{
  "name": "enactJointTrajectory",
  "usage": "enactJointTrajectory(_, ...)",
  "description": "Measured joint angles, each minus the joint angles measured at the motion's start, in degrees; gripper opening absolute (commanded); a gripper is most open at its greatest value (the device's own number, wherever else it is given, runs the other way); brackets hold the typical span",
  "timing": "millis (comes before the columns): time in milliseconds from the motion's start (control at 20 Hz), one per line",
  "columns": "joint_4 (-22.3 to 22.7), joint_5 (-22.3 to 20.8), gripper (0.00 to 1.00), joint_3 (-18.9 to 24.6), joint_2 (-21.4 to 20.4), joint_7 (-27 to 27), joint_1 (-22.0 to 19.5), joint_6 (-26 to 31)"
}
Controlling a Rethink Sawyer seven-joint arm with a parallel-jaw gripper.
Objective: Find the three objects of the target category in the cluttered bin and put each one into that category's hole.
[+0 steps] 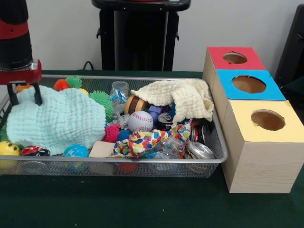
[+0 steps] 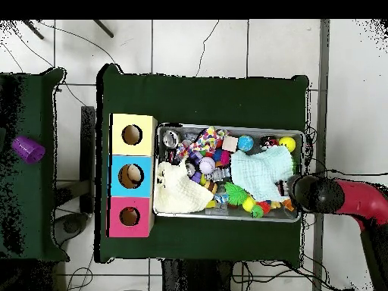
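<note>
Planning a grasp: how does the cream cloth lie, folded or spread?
Crumpled, loosely spread. The cream cloth drapes in folds over clutter at the bin's end beside the boxes, one corner hanging down.

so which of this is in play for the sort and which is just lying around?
In play:
- wire bin
- red box, blue box, yellow box
- pincer
- baseball, crushed can

Lying about:
- mint cloth
- cream cloth
- purple cup

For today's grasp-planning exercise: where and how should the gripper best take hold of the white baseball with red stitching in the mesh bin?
Probably from straight above, closing across the bare upper half of the white baseball with red stitching. It is round, so any width across it serves, and its top shows clear. Its lower sides are crowded by a pink spiky ball and the colourful patterned cloth, so a side approach looks blocked.
</note>
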Motion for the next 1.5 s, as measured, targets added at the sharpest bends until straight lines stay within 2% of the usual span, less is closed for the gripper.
enactJointTrajectory(350,-0.02,-1.87,1.0,-0.09,1.47,-0.01,1.07,-3.39)
enactJointTrajectory(750,-0.01,-1.88,1.0,-0.08,1.54,-0.01,1.65,-4.63)
enactJointTrajectory(800,0.0,-1.75,0.0,-0.02,1.8,-0.01,1.39,-5.52)
enactJointTrajectory(1250,0.79,-1.7,0.0,-0.05,3.46,-0.01,0.67,-10.33)
enactJointTrajectory(1450,4.78,-0.74,0.0,-0.06,0.21,0.0,0.88,-10.67)
enactJointTrajectory(1500,6.88,0.23,0.0,-0.09,-1.98,0.0,1.14,-10.66)
